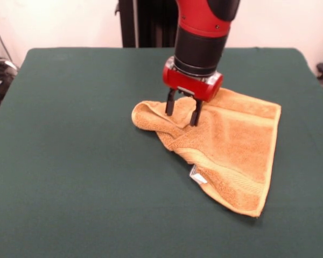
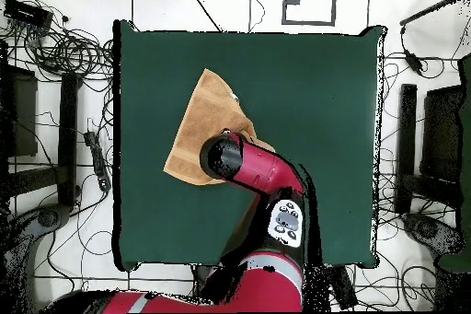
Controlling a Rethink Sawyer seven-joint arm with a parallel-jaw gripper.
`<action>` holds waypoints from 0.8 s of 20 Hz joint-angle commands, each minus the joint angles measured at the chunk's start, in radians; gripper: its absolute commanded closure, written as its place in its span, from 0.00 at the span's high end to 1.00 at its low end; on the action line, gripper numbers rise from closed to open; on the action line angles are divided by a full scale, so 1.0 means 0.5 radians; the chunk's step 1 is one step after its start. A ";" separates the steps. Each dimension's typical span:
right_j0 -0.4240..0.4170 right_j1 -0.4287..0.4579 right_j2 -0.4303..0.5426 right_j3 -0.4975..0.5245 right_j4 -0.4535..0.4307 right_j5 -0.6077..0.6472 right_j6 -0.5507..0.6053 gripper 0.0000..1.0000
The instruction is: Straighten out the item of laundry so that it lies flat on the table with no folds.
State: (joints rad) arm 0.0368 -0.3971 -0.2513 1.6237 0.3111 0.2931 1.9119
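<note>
The counter (image 1: 70, 161), a wide spread of dark green cloth, carries only the towel (image 1: 237, 145), which lies right of centre in the front view, toward the middle depth of the surface. Most of the towel is already down flat: its right-hand part spreads out smoothly, with a woven band running along the near edge and a small white tag (image 1: 197, 175) showing at that edge. The left-hand part is not flat; there the cloth is rolled and bunched into a thick fold, and the outline tapers so the whole piece reads as a lopsided wedge and not a square. So I judge the job partly done, with the folded left corner left to be drawn out and laid down. The red and black arm (image 2: 262, 174) comes down over that bunched part, and its tool (image 1: 181, 113) stands with both dark fingers (image 1: 170, 103) apart, tips a little above the fold, nothing yet pinched between them as far as the front view shows.
</note>
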 commanded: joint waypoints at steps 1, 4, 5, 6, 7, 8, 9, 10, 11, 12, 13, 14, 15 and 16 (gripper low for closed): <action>0.113 0.123 0.200 0.098 0.001 0.077 0.346 1.00; 0.127 0.127 0.187 0.093 0.007 0.088 0.354 1.00; 0.125 0.125 0.191 0.098 0.010 0.084 0.356 1.00; 0.124 0.124 0.195 0.102 0.014 0.079 0.358 1.00; 0.123 0.124 0.199 0.105 0.014 0.075 0.356 1.00; 0.127 0.125 0.197 0.106 0.014 0.071 0.356 1.00; 0.128 0.129 0.197 0.106 0.012 0.067 0.353 1.00; 0.126 0.129 0.203 0.106 0.007 0.061 0.344 1.00; 0.111 0.125 0.225 0.116 0.008 0.043 0.338 1.00; 0.083 0.120 0.261 0.134 0.010 0.010 0.328 1.00; 0.056 0.111 0.297 0.154 0.007 -0.019 0.315 1.00; 0.036 0.110 0.319 0.164 0.001 -0.037 0.302 1.00; 0.028 0.111 0.324 0.167 -0.007 -0.045 0.294 1.00; 0.018 0.106 0.333 0.177 -0.014 -0.053 0.287 1.00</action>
State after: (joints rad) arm 0.0661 -0.3972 -0.2397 1.6253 0.3109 0.2931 1.9119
